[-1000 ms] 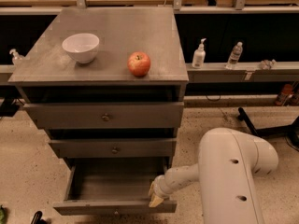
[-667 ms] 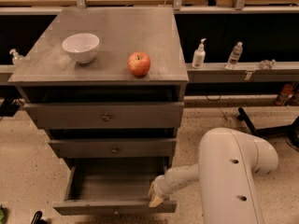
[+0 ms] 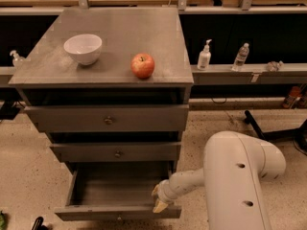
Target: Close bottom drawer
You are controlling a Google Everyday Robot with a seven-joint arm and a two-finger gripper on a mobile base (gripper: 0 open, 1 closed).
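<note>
The bottom drawer [image 3: 120,190] is seen pulled well out at the base of the cabinet [image 3: 120,32], unchanged from a second ago. The end effector [image 3: 160,199] is held at the drawer's front corner; its jaws are open. The push is judged not yet begun.

no legible txt, labels or nos. anywhere in view.
</note>
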